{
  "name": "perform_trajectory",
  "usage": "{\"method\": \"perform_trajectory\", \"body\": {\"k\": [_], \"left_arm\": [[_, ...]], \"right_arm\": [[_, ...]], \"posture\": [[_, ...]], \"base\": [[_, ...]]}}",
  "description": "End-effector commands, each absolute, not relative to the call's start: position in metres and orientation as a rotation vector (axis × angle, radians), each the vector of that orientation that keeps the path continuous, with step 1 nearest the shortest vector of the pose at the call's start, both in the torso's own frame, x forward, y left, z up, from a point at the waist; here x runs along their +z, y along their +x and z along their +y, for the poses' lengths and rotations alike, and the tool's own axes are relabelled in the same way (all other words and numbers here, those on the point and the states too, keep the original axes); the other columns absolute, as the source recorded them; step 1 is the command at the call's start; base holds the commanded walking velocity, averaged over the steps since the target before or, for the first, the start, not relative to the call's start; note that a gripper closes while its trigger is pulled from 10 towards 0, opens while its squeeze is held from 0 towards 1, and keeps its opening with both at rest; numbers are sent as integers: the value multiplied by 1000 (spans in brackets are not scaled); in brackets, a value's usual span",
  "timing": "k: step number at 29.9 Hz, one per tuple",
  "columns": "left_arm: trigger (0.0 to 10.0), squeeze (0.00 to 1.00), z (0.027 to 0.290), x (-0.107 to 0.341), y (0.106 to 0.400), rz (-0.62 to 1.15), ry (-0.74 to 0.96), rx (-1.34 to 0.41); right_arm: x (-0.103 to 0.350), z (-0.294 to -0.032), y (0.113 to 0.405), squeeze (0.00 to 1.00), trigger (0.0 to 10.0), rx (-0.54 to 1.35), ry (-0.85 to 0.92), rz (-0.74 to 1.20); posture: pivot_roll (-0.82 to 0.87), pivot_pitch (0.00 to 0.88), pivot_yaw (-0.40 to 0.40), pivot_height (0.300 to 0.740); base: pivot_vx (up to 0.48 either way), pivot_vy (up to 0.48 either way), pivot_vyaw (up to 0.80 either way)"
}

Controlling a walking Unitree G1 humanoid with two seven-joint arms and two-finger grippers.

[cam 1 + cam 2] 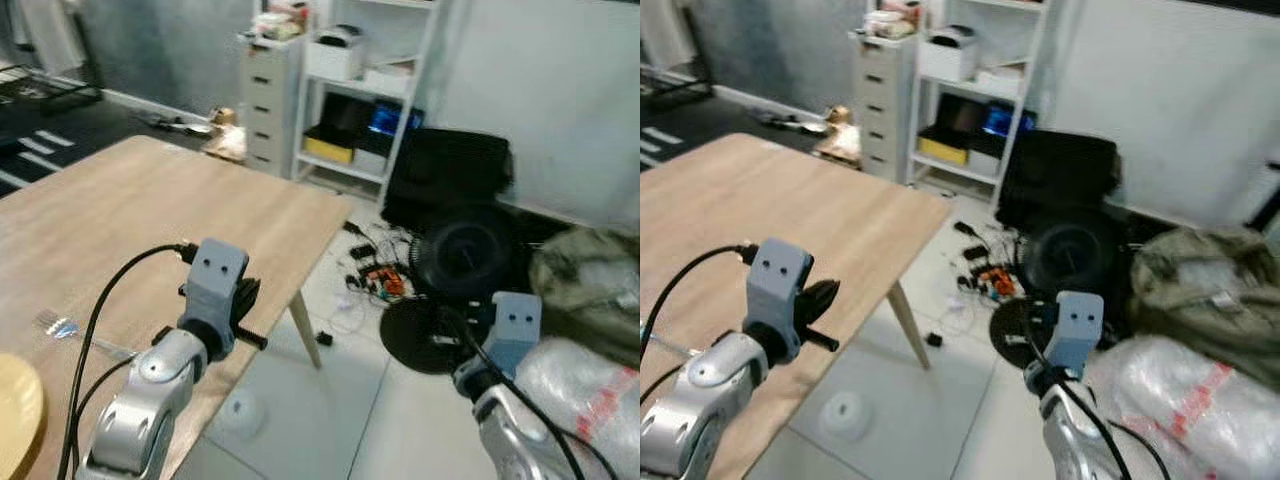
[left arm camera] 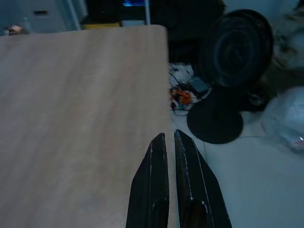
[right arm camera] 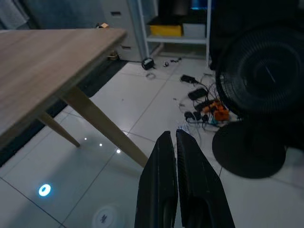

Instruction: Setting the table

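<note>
Here the robot stands at the corner of the table [image 1: 150,210] with both arms raised and nothing carried. The left gripper [image 2: 170,142] hovers over the table's edge near that corner, its two fingers drawn together with only a thin slit between them and nothing in them. The right gripper [image 3: 172,142] hangs off the table, out over the tiled floor [image 3: 142,109], its fingers likewise pressed together and empty.

The step in hand looks to be moving both empty arms, not reaching for the cutlery; for that, the left arm would be the one to use. To do it well, the robot would need to spread those fingers before coming down, approach the fork [image 1: 75,335] from above across its handle, and close low against the wood, since a flat thin thing gives little to grip. Turning the head down toward the near table edge would also help.

The fork lies flat on the table to the left of the left arm, tines pointing away to the left, well back from the gripper's tips. Just beside it, nearer the robot, sits the rim of a yellow plate [image 1: 15,410]. The right gripper is well apart from both.
</note>
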State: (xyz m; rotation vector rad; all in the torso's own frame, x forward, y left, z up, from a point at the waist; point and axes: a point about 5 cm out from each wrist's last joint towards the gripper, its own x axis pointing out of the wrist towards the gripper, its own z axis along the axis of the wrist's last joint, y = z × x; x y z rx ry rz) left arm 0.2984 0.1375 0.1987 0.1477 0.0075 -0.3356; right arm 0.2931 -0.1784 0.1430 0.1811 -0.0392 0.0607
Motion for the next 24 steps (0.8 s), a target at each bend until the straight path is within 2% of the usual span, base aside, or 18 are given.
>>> {"method": "perform_trajectory", "body": {"k": [1, 24], "left_arm": [[10000, 0, 136, 195, 298, 17, 143, -352], [10000, 0, 145, 183, 299, 49, 121, -313]], "right_arm": [[140, -185, 291, 0, 10000, 36, 174, -29], [144, -185, 292, 0, 10000, 40, 167, -37]], "posture": [[101, 68, 63, 740], [97, 66, 56, 740]], "base": [[0, 0, -781], [0, 0, -781]]}}
